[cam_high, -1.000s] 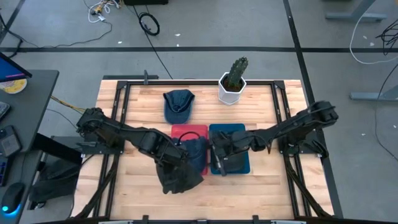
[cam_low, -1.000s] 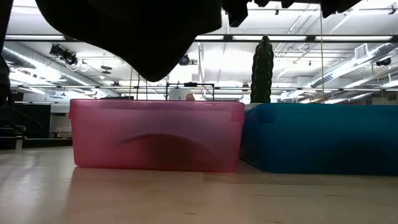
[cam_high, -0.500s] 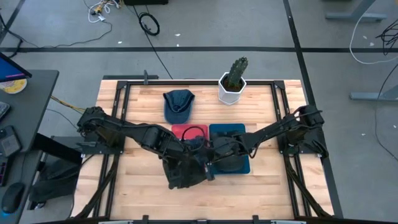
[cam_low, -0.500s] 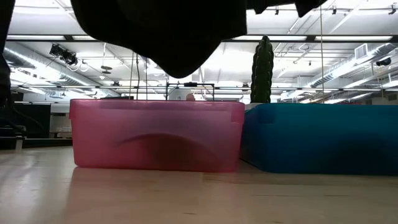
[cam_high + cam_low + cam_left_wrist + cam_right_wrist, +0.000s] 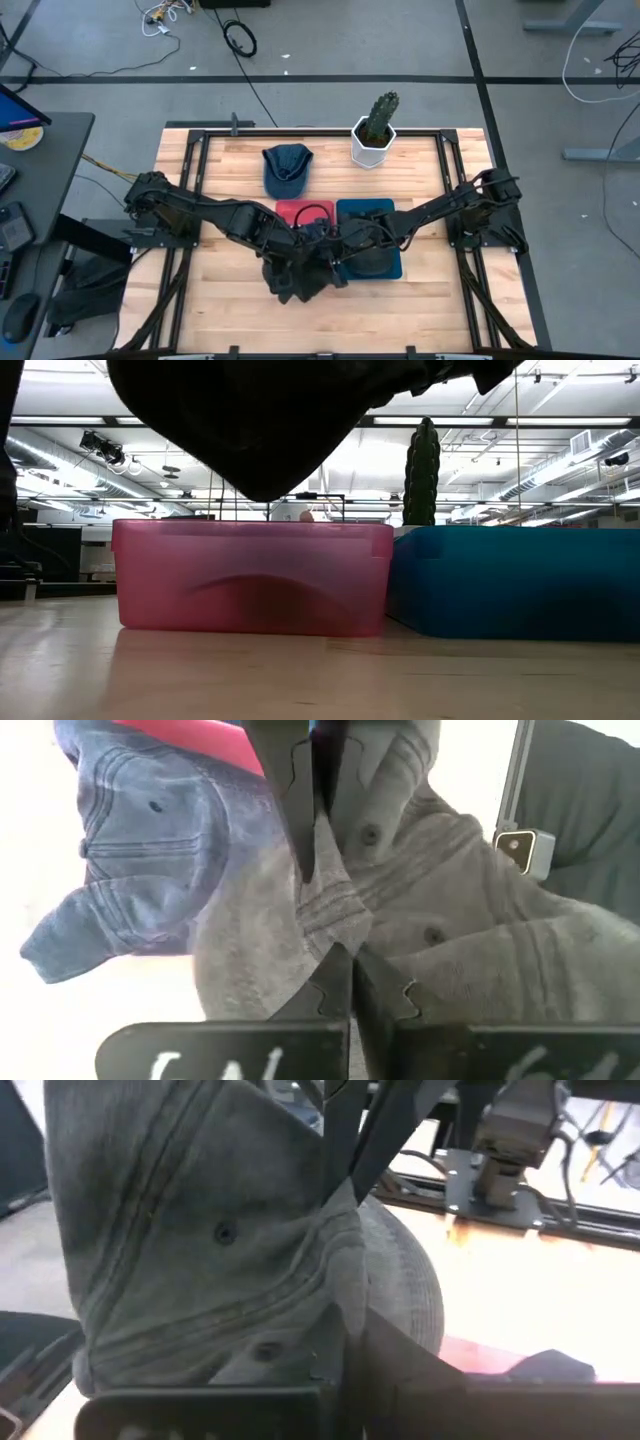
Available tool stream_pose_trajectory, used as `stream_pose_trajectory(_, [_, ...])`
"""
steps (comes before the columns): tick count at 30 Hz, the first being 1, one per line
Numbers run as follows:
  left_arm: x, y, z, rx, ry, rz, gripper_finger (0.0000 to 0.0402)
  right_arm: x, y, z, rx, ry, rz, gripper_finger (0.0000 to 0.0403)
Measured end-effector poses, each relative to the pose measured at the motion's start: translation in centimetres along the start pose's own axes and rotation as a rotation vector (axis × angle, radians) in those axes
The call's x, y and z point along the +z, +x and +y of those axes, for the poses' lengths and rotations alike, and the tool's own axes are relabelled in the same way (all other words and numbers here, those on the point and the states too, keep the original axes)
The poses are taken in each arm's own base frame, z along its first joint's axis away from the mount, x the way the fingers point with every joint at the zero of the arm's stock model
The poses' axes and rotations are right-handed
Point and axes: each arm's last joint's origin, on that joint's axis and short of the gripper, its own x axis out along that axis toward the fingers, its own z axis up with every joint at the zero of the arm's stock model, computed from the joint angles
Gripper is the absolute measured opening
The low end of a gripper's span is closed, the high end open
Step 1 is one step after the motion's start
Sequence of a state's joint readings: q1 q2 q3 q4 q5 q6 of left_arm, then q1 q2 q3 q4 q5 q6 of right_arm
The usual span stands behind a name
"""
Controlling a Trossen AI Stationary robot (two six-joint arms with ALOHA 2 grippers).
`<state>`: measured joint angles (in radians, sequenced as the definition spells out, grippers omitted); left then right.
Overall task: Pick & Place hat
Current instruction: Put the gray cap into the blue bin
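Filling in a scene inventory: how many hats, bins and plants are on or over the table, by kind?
Hats: 4, grey hat held up by both grippers, blue hat on the table, another blue hat at the red bin, another grey hat in the blue bin
Bins: 2, red bin, blue bin
Plants: 1, cactus
Total: 7

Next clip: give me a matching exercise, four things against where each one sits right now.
Things:
1. grey hat
2. blue cap
3. cactus
4. teal bin

Places:
A. in a white pot at the table's far edge
B. lying flat on the wood beyond the red bin
C. gripped by both the left gripper and right gripper, above the table
D. beside the red bin

Pairs: 1-C, 2-B, 3-A, 4-D
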<state>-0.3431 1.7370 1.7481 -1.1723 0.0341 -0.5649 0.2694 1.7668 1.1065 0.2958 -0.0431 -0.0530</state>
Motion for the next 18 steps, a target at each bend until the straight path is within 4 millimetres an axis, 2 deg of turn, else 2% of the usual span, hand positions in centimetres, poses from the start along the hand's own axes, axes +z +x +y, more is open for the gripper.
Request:
stream_pose_trajectory(4, [0.1,0.0,-0.1,-0.009,0.002,-0.017,0.0018,0.0,-0.2,-0.1,0.032,0.025,0.012,0.0008])
stream_pose_trajectory(9, [0.2,0.1,-0.1,-0.001,0.053,-0.021,0.0061,0.5,-1.5,-0.1,0.033,0.017,0.066,0.0004])
stream_pose_trajectory(13, [-0.2,0.1,-0.4,0.006,0.034,-0.016,0.0112,1.5,-3.9,0.0,-0.022,-0.002,0.128,0.0002])
stream_pose_trajectory(18, [-1.3,0.1,-1.0,0.02,0.05,0.055,0.0175,2.3,-8.0,0.6,-0.142,-0.013,0.268,0.0001])
